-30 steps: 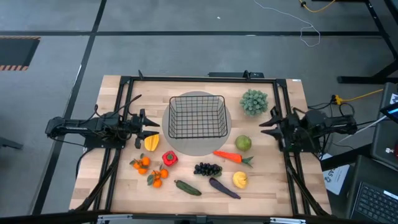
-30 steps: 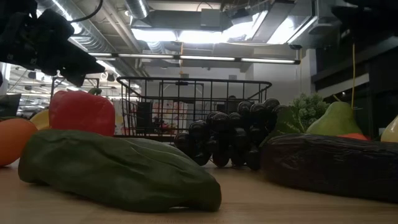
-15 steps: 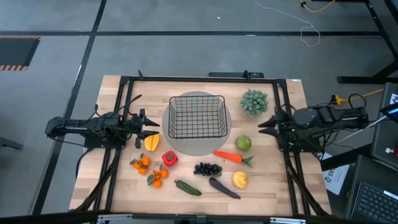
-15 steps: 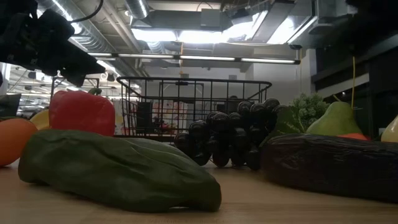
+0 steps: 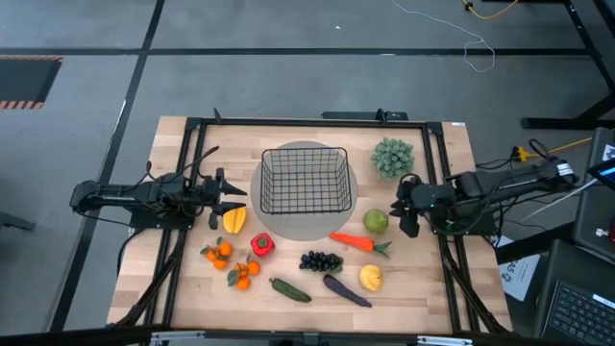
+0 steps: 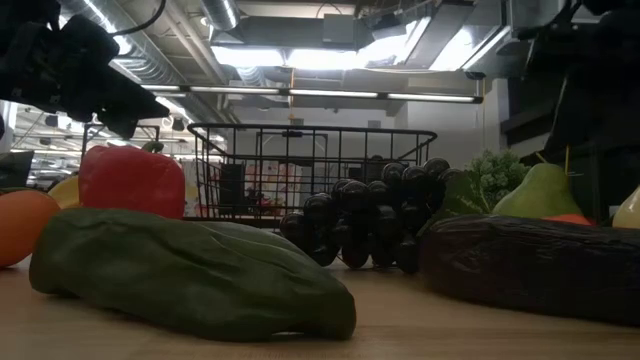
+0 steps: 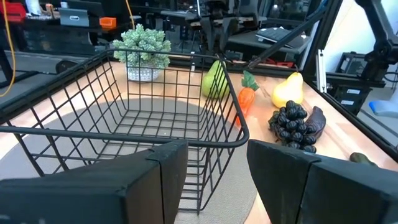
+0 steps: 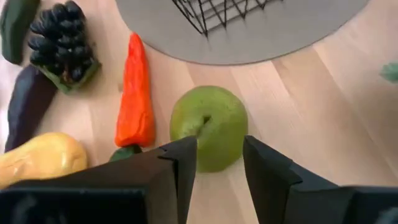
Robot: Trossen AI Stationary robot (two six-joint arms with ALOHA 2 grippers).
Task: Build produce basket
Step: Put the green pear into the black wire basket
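While empty, the black wire basket point(image 5: 305, 180) sits on a grey disc point(image 5: 338, 229).

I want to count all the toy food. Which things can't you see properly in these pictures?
- Low view: green cucumber hides the bottom of the red pepper; the tangerine is cut off by the edge.
- Low view: dark grapes cover part of the basket.
- Right wrist view: right gripper covers part of the green pear.
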